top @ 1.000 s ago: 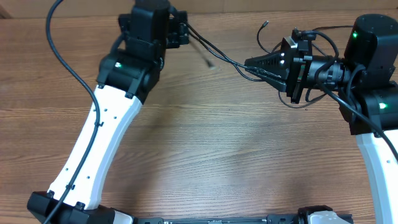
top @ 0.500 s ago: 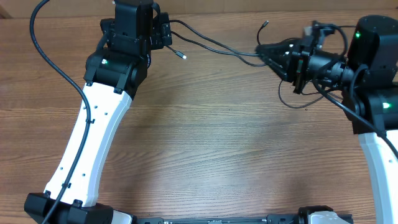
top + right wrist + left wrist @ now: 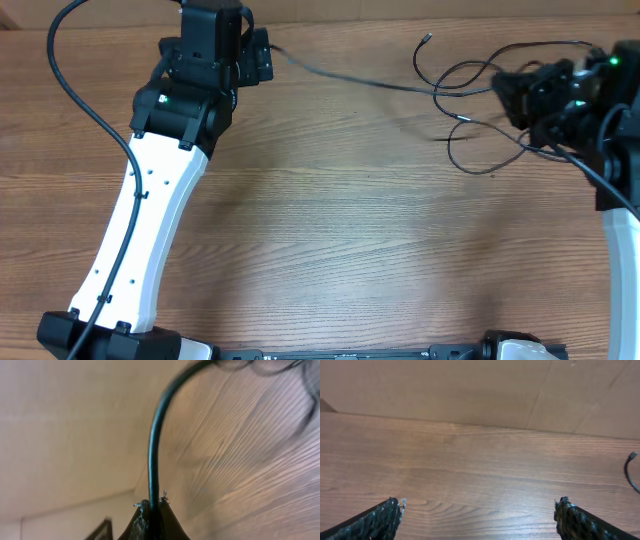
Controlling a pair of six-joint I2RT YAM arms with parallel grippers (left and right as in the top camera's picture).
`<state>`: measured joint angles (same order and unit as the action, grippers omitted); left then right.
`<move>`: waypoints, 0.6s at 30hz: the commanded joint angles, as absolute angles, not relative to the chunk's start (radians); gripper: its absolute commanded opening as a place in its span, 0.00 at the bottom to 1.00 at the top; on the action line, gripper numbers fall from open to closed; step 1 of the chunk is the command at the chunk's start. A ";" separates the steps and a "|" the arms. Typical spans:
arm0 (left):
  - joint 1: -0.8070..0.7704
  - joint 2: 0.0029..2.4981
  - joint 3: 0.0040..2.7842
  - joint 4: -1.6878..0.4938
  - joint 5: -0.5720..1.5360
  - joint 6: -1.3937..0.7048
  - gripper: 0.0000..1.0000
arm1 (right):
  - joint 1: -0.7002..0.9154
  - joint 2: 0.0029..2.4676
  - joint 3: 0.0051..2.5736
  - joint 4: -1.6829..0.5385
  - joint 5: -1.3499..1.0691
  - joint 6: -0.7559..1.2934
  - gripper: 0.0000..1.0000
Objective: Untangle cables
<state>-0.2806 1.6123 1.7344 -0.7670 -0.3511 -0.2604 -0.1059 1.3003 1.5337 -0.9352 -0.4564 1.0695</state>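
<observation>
Several thin black cables (image 3: 470,85) lie in loose loops at the far right of the table. One strand (image 3: 350,78) runs left from them to just beside my left gripper (image 3: 262,55). A metal-tipped plug end (image 3: 427,38) points to the back. In the left wrist view my left gripper (image 3: 479,510) is wide open and empty, and a cable end (image 3: 630,462) shows at the right edge. My right gripper (image 3: 512,92) sits at the loops. In the right wrist view it (image 3: 150,506) is shut on one black cable (image 3: 153,445), which rises from the jaws and curves right.
The wooden table (image 3: 350,230) has a back edge against a tan wall (image 3: 445,385). Thicker black arm wiring (image 3: 90,110) hangs along the left arm. The right arm's base (image 3: 620,240) stands at the front edge, right of the middle.
My right gripper has drawn back to the right with its cable. The strands toward my left gripper have pulled out straighter, and the hanging plug end near it has gone. The left arm shifted slightly left.
</observation>
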 commanded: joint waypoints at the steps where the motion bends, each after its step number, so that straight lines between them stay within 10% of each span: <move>1: -0.275 1.580 1.734 -0.776 -0.373 -0.276 1.00 | -0.128 1.274 1.559 -0.948 -0.390 1.037 0.04; 18: -0.275 1.580 1.734 -0.912 -0.247 -0.258 0.99 | -0.112 1.273 1.559 -0.939 -0.683 1.012 0.04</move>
